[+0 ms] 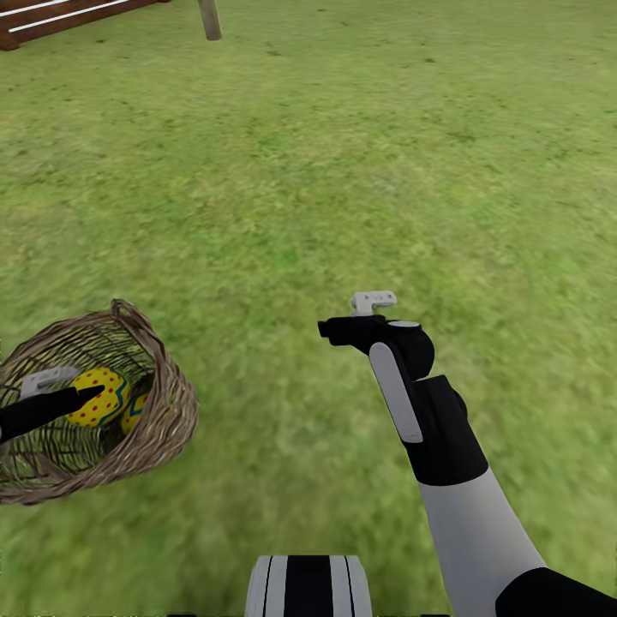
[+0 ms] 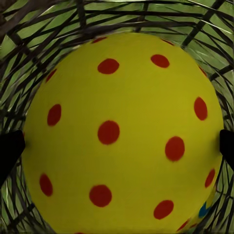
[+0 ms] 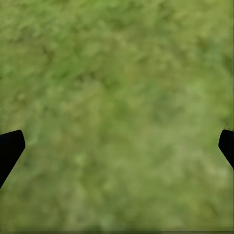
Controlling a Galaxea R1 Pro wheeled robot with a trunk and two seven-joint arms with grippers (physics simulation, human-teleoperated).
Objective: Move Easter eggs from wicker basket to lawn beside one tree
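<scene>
1. Reaching into the wicker basket [image 1: 158, 411], our left gripper [image 2: 117, 146] has its two black fingertips [image 2: 9, 151] spread wide, one on each side of a big yellow Easter egg [image 2: 122, 136] with red dots.
2. We cannot tell for sure if the fingertips press on that egg or just sit beside it, because the close view is so tight.
3. From our head view, the basket stands upright on the lawn [image 1: 343, 171], low on our left, with its open mouth turned upward.
4. We see the dotted egg [image 1: 98, 396] inside the basket, and a second egg [image 1: 133, 413] peeks out just beside it, toward the rim.
5. A third egg may be hidden deeper in; we cannot tell.
6. Our right gripper [image 3: 117, 146] is spread open with nothing in it, and only green grass [image 3: 117, 97] shows between its dark fingertips [image 3: 9, 148].
7. Our right arm [image 1: 411, 377] is held up over the grass, well apart from the basket.
8. Far off at the top we see the bottom of a grey tree trunk [image 1: 210, 19] and a bit of brown fence [image 1: 51, 17].
</scene>
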